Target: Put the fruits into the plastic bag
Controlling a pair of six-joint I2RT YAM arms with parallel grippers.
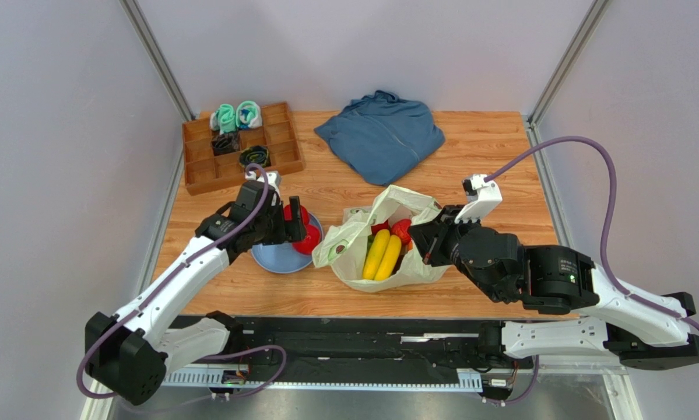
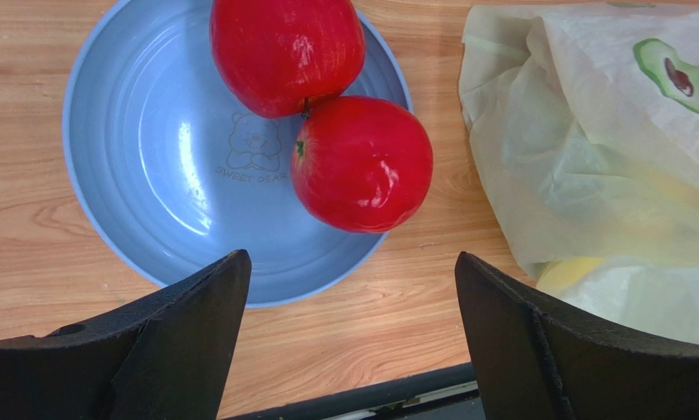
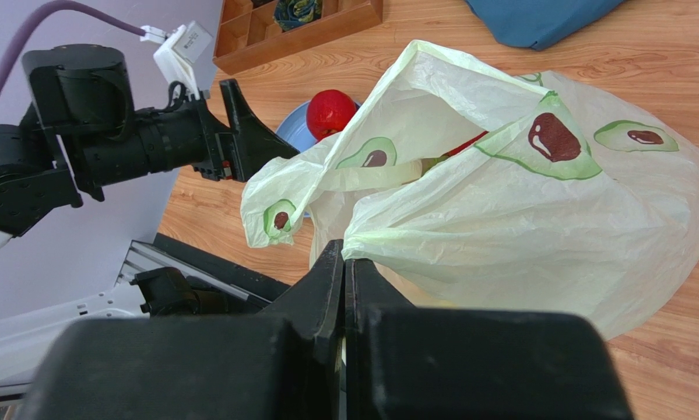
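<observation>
The pale-green plastic bag (image 1: pixel 388 236) with avocado prints lies at the table's middle front, its mouth held up. Inside I see two yellow bananas (image 1: pixel 382 255) and red fruit (image 1: pixel 401 230). My right gripper (image 3: pixel 345 254) is shut on the bag's right rim (image 3: pixel 467 245). Two glossy red apples (image 2: pixel 361 164) (image 2: pixel 284 48) sit in a blue bowl (image 2: pixel 164 175) left of the bag. My left gripper (image 2: pixel 348 280) is open and empty, hovering over the bowl above the nearer apple. The bowl also shows in the top view (image 1: pixel 274 258).
A wooden divided tray (image 1: pixel 239 149) with rolled socks (image 1: pixel 236 115) stands at the back left. A folded blue garment (image 1: pixel 381 136) lies at the back middle. The table's front edge and black rail (image 2: pixel 353 398) are well on the near side of my left gripper.
</observation>
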